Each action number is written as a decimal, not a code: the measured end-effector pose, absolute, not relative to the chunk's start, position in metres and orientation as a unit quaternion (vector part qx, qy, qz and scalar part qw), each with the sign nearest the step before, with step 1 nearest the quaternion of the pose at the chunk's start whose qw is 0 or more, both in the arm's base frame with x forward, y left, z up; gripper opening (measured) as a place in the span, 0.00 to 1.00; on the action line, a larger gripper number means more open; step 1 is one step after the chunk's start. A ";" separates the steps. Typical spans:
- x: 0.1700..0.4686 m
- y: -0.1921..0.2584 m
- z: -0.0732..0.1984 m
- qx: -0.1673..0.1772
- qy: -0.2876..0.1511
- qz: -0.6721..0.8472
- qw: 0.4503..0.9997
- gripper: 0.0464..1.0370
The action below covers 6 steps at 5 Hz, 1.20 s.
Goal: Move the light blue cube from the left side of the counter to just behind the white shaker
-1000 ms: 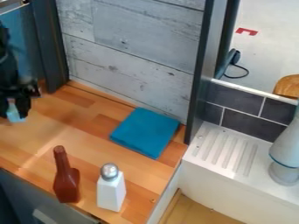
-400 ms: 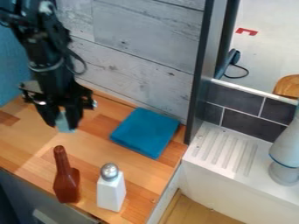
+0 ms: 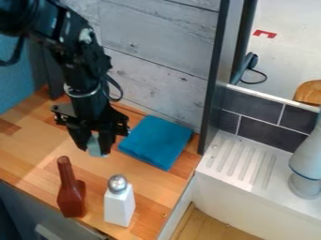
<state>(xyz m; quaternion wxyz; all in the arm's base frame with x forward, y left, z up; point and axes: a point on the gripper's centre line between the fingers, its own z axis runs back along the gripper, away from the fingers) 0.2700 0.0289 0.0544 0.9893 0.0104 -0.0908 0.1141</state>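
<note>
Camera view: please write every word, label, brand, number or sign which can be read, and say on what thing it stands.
There are none that can be read.
Brown-red bottle: no lettering made out.
White shaker: no lettering made out.
Blue cloth: no lettering made out.
Pale blue piece in the pincer: too small to tell.
Red mark at upper right: a shape, with no readable letters.

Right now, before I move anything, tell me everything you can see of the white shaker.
The white shaker has a squared, smooth-looking body and a rounded, shiny silver cap that looks like metal. The cap is on. It stands upright on the wooden counter, near the front edge, just right of the reddish-brown bottle in the picture. Only the counter touches it. What it contains, I can't tell.
</note>
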 end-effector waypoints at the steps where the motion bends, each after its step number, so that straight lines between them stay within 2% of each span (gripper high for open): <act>1: 0.272 0.019 0.042 0.009 -0.081 0.107 0.991 0.49; 5: 0.290 0.001 -0.014 0.034 -0.051 0.102 0.993 0.49; 6: 0.292 0.002 -0.016 0.037 -0.055 0.106 0.992 0.57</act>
